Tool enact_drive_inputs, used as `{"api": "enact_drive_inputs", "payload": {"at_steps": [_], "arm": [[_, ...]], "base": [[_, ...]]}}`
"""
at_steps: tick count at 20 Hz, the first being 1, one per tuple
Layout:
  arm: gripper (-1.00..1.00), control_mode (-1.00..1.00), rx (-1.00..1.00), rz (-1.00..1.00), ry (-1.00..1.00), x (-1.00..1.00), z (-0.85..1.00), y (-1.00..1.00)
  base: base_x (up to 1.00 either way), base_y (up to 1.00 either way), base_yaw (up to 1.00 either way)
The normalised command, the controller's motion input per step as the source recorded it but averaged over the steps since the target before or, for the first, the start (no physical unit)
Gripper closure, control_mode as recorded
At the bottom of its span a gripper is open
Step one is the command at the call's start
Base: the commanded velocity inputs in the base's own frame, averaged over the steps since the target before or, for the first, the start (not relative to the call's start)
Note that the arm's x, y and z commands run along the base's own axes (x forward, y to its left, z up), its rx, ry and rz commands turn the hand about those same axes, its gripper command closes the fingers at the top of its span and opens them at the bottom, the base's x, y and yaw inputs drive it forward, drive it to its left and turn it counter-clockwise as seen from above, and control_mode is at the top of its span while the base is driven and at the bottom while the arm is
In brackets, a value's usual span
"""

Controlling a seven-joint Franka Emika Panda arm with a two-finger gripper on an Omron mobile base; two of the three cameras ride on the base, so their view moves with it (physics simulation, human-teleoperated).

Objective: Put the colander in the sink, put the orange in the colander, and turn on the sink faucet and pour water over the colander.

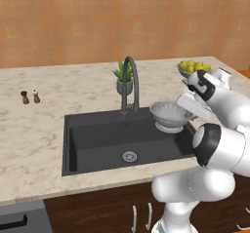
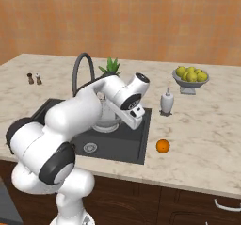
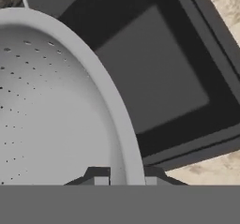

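Observation:
The colander, a silvery perforated bowl, hangs upright over the right part of the black sink. My gripper is shut on the colander's rim, one fingertip on each side of it. In the right base view my arm hides most of the colander. The orange lies on the counter just right of the sink. The dark gooseneck sink faucet stands behind the basin, left of the colander, and no water shows.
A footed bowl of yellow-green fruit stands at the back right, with a white soap dispenser by the sink's right edge. A potted plant sits behind the faucet. Two small shakers stand far left.

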Motion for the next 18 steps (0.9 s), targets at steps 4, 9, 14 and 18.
{"api": "enact_drive_inputs", "payload": {"at_steps": [4, 9, 14, 18], "arm": [[1.00, -1.00, -0.05, 0.24, 0.06, 0.08, -0.56, 0.41], [1.00, -1.00, -0.02, 0.21, -0.04, 0.10, -0.68, 0.40], [1.00, -1.00, -0.01, 0.14, -0.10, 0.07, -0.61, 0.43], [1.00, -1.00, 0.00, 0.11, -0.23, 0.09, -0.36, 0.20]], "base": [[0.00, 0.00, 0.00], [0.00, 0.00, 0.00], [0.00, 0.00, 0.00], [0.00, 0.00, 0.00]]}}
